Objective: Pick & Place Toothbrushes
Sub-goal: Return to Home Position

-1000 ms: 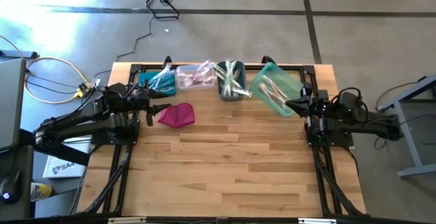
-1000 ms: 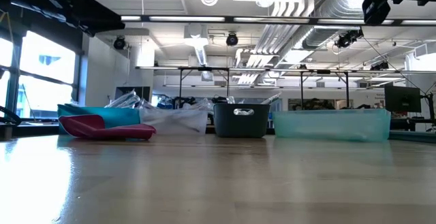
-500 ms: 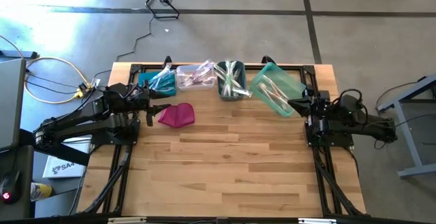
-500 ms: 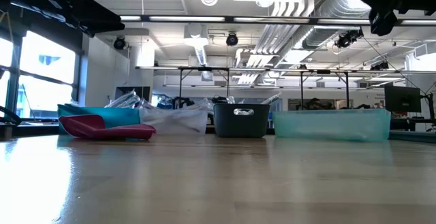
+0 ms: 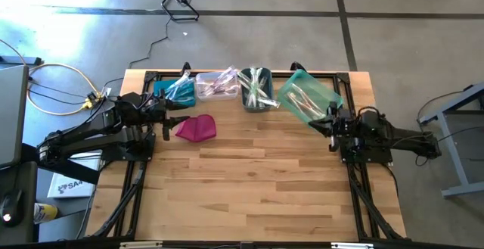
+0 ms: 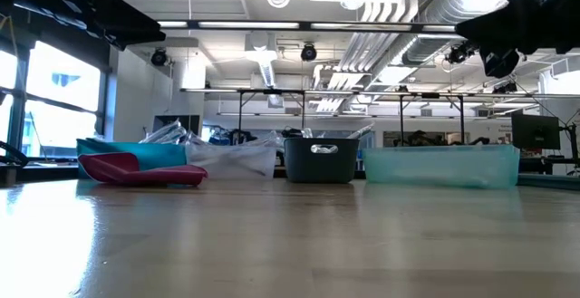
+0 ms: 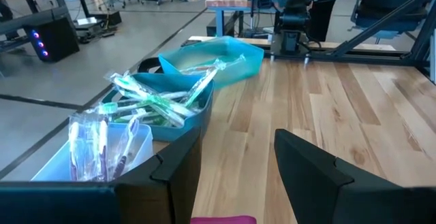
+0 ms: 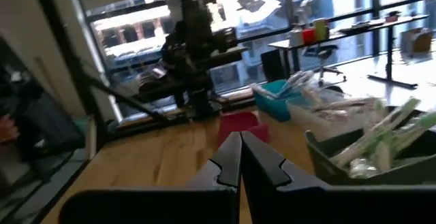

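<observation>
Little writing can be read: the grey bin (image 6: pixel 304 168) has only a handle opening in its front, and a white box (image 5: pixel 68 185) beside the tabletop (image 5: pixel 249 181) at 8 o'clock shows dark letters that begin SA, the rest too unclear to make out; the toothbrushes (image 7: pixel 153 101) are thin sticks in clear wrappers, green and white in the grey bin, pink and violet in the clear bin (image 7: pixel 51 173), pale in the teal bin (image 5: pixel 325 90), bluish in the blue bin (image 5: pixel 159 88); the four bins line the tabletop's 12 o'clock edge; the magenta pouch (image 5: pixel 197 128) lies at 11 o'clock; the left gripper (image 5: pixel 170 122) hangs at 10 o'clock just beside the pouch, its jaws apart; the right gripper (image 5: pixel 321 124) hangs at 2 o'clock, raised by the teal bin's near edge, its jaws pressed together.
</observation>
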{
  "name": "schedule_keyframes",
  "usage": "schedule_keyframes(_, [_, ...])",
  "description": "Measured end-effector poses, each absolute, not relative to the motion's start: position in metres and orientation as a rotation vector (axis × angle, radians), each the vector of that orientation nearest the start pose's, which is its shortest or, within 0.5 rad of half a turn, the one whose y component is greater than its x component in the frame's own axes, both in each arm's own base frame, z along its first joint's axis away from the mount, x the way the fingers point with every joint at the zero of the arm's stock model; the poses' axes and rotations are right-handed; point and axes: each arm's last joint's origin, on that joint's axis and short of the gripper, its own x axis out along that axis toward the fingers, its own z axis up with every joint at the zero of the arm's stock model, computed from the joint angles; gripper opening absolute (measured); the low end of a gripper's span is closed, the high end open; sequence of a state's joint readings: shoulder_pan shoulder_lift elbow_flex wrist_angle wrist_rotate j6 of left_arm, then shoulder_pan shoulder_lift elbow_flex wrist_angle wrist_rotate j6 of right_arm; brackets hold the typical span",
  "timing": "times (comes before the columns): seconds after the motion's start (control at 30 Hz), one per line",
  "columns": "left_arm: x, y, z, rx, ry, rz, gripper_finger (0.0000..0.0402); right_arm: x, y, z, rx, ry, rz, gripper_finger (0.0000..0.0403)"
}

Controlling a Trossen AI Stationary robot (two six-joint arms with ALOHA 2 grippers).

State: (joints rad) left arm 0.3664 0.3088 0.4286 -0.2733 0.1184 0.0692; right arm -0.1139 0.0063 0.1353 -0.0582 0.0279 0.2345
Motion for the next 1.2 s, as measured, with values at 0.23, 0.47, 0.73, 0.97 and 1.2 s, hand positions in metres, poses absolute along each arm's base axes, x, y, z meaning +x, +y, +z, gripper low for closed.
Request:
schedule_keyframes(0.23, [0.094, 0.033, 0.256, 0.026, 0.174, 0.242, 0.0181, 0.092, -0.008, 0.187, 0.171, -0.025, -0.024, 0.0002])
schedule_keyframes(0.47, [0.094, 0.032, 0.256, 0.014, 0.175, 0.242, 0.0181, 0.095, -0.009, 0.172, 0.139, 0.017, -0.035, 0.0002])
schedule_keyframes(0.73, [0.094, 0.033, 0.256, 0.014, 0.174, 0.242, 0.0181, 0.096, -0.009, 0.17, 0.115, 0.041, -0.038, 0.0002])
schedule_keyframes(0.97, [0.094, 0.032, 0.256, 0.027, 0.179, 0.218, 0.0181, 0.096, -0.009, 0.17, 0.12, 0.043, -0.039, 0.0002])
schedule_keyframes(1.2, [0.074, 0.026, 0.258, 0.042, 0.116, 0.267, 0.0181, 0.096, -0.009, 0.169, 0.165, 0.045, -0.04, 0.0002])
